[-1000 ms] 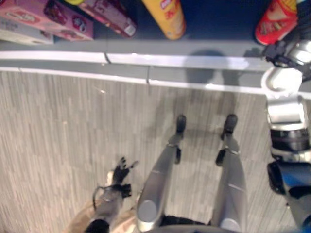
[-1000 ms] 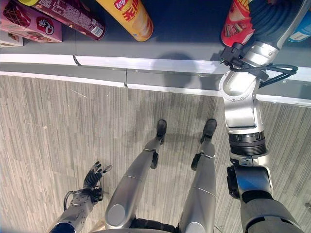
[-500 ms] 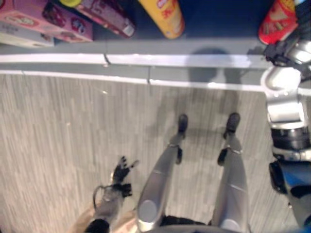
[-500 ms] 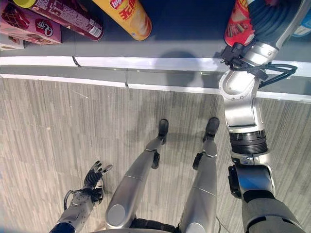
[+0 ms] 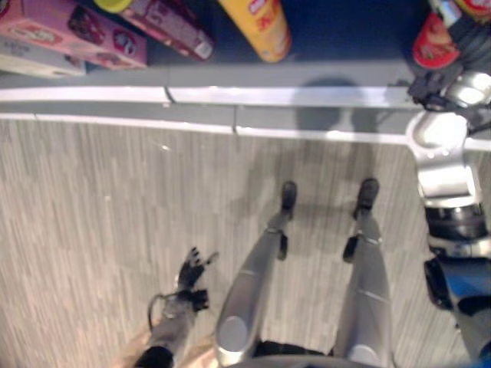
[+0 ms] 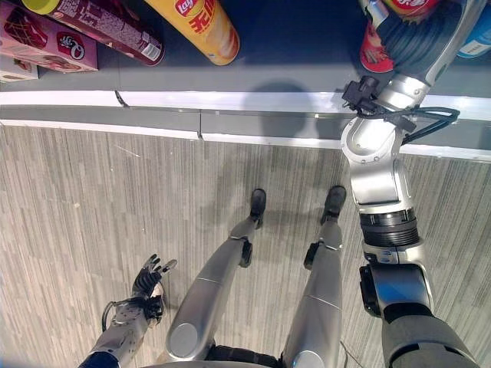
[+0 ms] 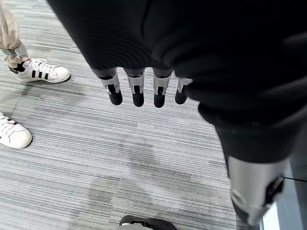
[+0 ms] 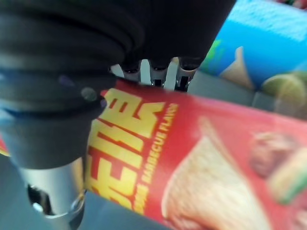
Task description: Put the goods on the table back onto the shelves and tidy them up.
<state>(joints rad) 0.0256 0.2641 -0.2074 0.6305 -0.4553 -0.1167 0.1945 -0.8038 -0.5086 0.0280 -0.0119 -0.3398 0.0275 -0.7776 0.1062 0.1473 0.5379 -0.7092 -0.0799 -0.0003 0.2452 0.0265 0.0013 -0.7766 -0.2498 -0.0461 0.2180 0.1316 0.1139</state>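
Note:
A red chips can (image 8: pixel 192 143) lies across my right hand (image 6: pixel 418 38), which reaches over the shelf's dark board at the right. Its fingers (image 8: pixel 153 75) are spread at the can's far side and the thumb sits below it, so the hand is open around the can. In the right eye view the red can (image 6: pixel 374 52) shows beside the hand's dark cover, just above the shelf board. My left hand (image 6: pixel 147 277) hangs low over the floor at the left, fingers (image 7: pixel 136 91) straight, holding nothing.
On the shelf board (image 6: pixel 291 46) lie a yellow chips can (image 6: pixel 201 27), a maroon can (image 6: pixel 107 27) and a pink box (image 6: pixel 46 42) to the left. A blue can (image 8: pixel 268 48) lies just beyond the red one. The white shelf edge (image 6: pixel 230 100) runs across. A person's white shoes (image 7: pixel 41 72) stand on the carpet.
My right hand has opened around the red can, which sits in about the same place in the eye views. The left hand has not moved.

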